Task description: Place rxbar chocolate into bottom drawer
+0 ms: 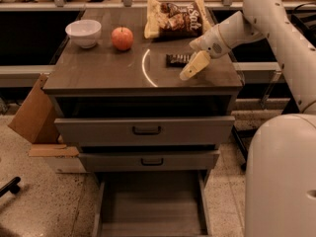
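The chocolate bar (177,59) lies flat on the counter (98,70), on the right side, just in front of the big chip bag (175,18). It is not yet lifted. The gripper (194,66) hangs over the right part of the counter, tilted down toward the near side, at the right end of the bar. The gripper is open, but I cannot tell whether it touches the wrapper. In my judgement the arm comes from the right because the bar is flat and thin, so it must be taken from its end or from above.

The bottom drawer (153,206) is pulled out far toward the near side, under the two upper drawers (145,130), which stand out only a little. So its floor is free from above, ready to receive the bar. The bowl (83,32) and the apple (122,38) stand at the far left, well apart from the bar, and should not disturb the grasp.
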